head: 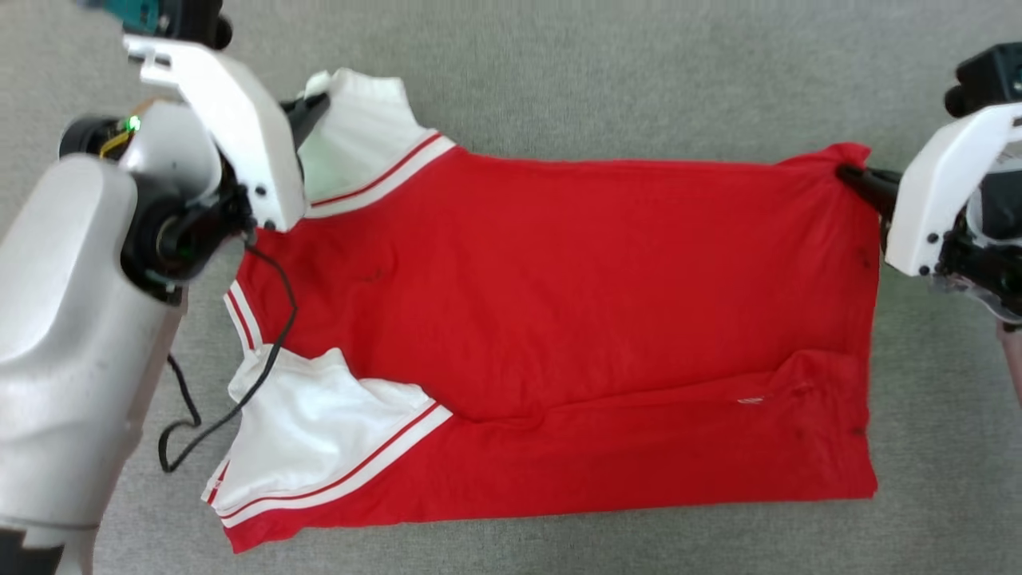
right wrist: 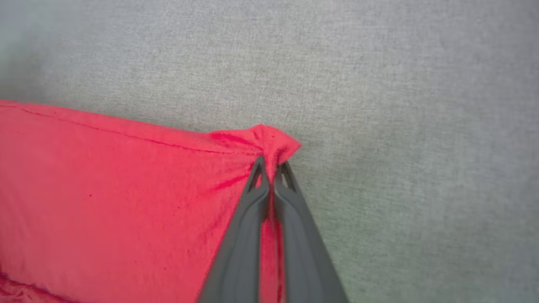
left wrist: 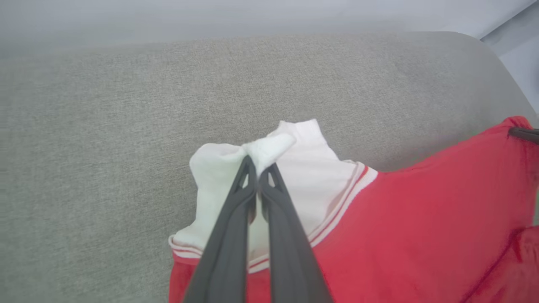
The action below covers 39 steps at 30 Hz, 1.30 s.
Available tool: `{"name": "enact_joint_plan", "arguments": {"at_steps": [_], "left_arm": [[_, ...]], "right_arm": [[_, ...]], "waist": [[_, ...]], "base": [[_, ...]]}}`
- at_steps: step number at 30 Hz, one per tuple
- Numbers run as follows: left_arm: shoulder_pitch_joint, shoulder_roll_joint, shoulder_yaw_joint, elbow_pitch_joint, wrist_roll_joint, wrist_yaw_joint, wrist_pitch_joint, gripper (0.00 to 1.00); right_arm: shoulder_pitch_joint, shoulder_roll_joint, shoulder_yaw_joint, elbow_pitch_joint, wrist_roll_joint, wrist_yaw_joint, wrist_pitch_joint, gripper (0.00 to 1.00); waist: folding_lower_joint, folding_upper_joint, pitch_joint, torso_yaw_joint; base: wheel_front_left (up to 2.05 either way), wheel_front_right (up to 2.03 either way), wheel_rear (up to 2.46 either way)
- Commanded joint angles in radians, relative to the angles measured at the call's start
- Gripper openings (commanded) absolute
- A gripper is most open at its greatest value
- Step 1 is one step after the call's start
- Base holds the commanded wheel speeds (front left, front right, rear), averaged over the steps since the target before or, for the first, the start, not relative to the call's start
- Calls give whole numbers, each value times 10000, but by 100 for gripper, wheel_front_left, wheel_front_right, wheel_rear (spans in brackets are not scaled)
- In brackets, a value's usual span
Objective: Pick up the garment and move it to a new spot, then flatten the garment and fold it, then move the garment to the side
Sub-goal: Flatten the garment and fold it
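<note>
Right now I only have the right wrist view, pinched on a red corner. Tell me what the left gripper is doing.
Observer: The left gripper is shut on the white shoulder corner of the jersey, at its far left.
Operator: Describe how the rest of the shirt lies.
Observer: It lies spread across the grey fabric surface, shoulders toward the robot's left, hem toward the right gripper. A long crease runs along its near side.
Operator: Report anything lying on it.
Observer: A black cable from the left arm drapes over the near white shoulder.
</note>
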Motion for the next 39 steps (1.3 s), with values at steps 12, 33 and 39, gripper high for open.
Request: {"name": "enact_joint_plan", "arguments": {"at_steps": [12, 33, 39], "left_arm": [[4612, 448, 1153, -1759, -853, 999, -2093, 0], [8223, -608, 914, -1896, -611, 1834, -4381, 100], [7982, -744, 1064, -2752, 250, 2381, -5551, 100]], "right_arm": [[3465, 403, -1115, -1790, -290, -9, -1070, 0], [6698, 1228, -1437, -1862, -378, -7, -3138, 100], [7029, 1003, -2010, -3013, -557, -7, -3244, 100]], "waist": [[0, 0, -1908, 32], [0, 0, -2711, 35], [0, 0, -3091, -87]], "base": [[0, 0, 0], [0, 0, 0], [0, 0, 0]]}}
